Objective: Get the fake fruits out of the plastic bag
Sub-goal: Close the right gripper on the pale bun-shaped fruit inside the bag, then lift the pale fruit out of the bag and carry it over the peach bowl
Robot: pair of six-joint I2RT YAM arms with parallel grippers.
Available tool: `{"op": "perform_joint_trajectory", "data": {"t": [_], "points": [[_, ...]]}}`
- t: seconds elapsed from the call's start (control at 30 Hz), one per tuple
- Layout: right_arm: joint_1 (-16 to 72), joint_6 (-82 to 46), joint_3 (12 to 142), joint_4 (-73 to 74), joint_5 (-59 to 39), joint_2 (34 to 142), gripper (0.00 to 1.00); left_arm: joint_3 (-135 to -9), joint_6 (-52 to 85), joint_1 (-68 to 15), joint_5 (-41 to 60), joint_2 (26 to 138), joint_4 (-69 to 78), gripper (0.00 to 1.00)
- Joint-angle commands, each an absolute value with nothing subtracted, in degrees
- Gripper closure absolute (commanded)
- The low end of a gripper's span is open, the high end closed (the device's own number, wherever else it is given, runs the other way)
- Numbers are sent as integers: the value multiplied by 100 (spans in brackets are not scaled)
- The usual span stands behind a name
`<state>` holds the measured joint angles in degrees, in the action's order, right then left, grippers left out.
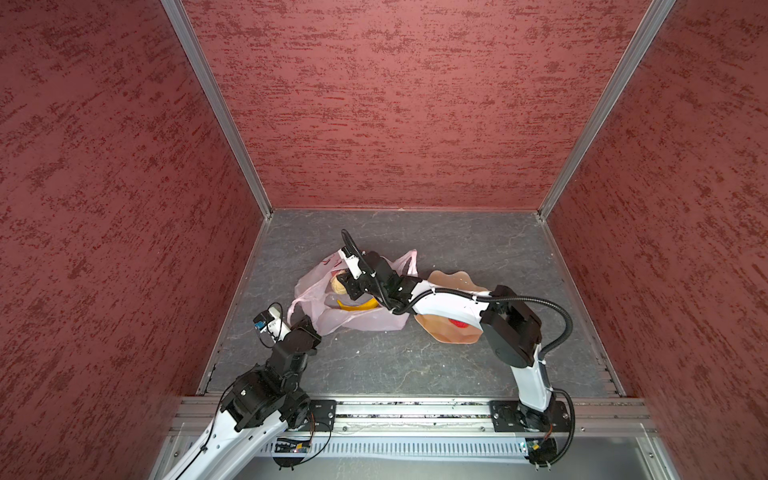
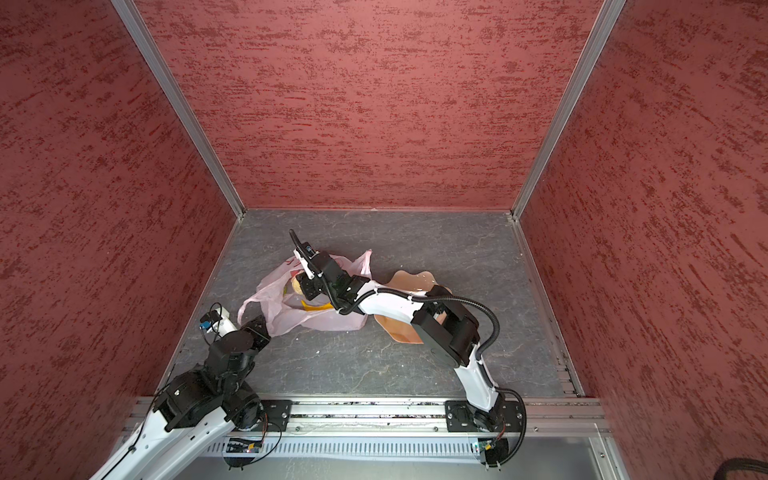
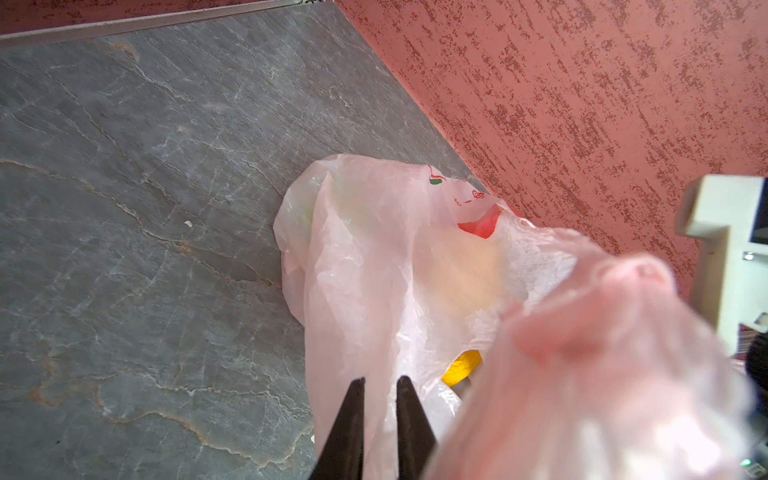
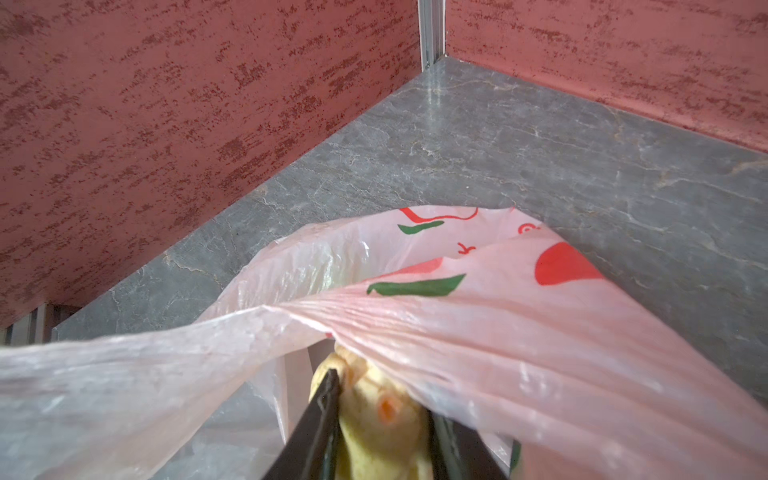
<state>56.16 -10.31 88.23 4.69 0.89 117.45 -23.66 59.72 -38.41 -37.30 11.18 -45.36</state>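
1. The beige lumpy fruit (image 4: 376, 419) sat in the open mouth of the bag (image 4: 519, 332), with the bag's pink rim draped over its top.
2. The right tool (image 4: 382, 399) was closed on that fruit, with one black finger pressed to each side of it. In both top views it reached into the bag from the right.
3. The banana (image 1: 358, 305) lay inside the bag, nearer the front, and was partly covered by the right arm's wrist.
4. A red fruit (image 1: 459, 323) was already out of the bag, lying on the peach dish (image 1: 451, 278) under the right arm.
5. The bag lay crumpled on the grey counter (image 1: 415, 365), left of the middle, with one loop handle trailing toward the back wall.
6. The left tool (image 3: 380, 386) stood narrow, pinching the bag's thin film between its fingers at the near left corner of the bag.
7. The dish lay just beside the bag's right edge.
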Motion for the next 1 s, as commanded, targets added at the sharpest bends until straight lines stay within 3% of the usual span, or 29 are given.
{"op": "perform_joint_trajectory", "data": {"t": [0.0, 0.97], "points": [[5694, -836, 8806, 463, 258, 11388, 67, -2368, 5981, -3816, -3690, 997, -4640, 82], [5871, -644, 8238, -21, 438, 9733, 70, -2593, 5832, -3815, -3762, 1119, -4594, 82]]}}
